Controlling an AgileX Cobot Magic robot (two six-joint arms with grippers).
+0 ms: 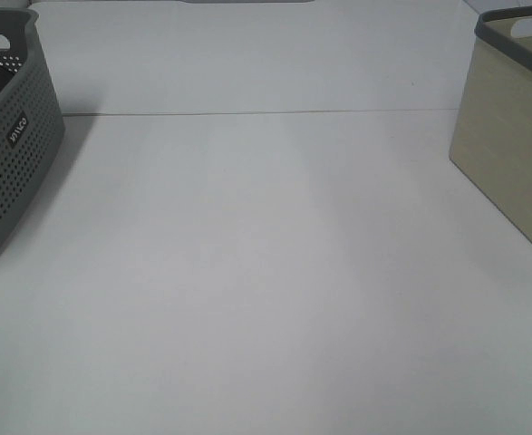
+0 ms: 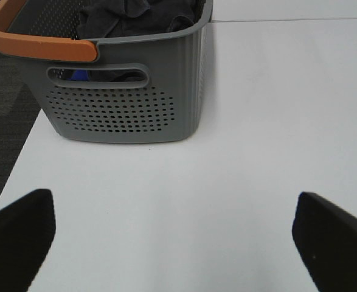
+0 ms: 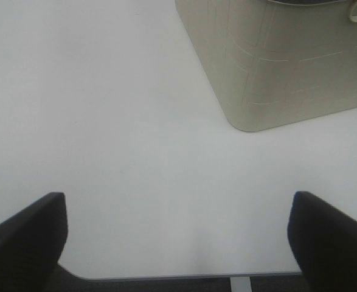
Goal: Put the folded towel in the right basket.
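- Looking down from the high camera, a white worktop (image 1: 266,290) lay between a grey perforated basket (image 1: 12,154) at the left edge and a beige basket (image 1: 510,154) with a dark rim at the right edge; neither claw showed.
- At the left wrist, the left claw (image 2: 178,243) was spread wide over bare worktop, near the grey basket with its orange handle (image 2: 38,42); dark crumpled cloth (image 2: 142,15) lay inside, though whether it was the folded towel could not be told.
- At the right wrist, the right claw (image 3: 178,240) was spread, holding nothing, near the beige basket.
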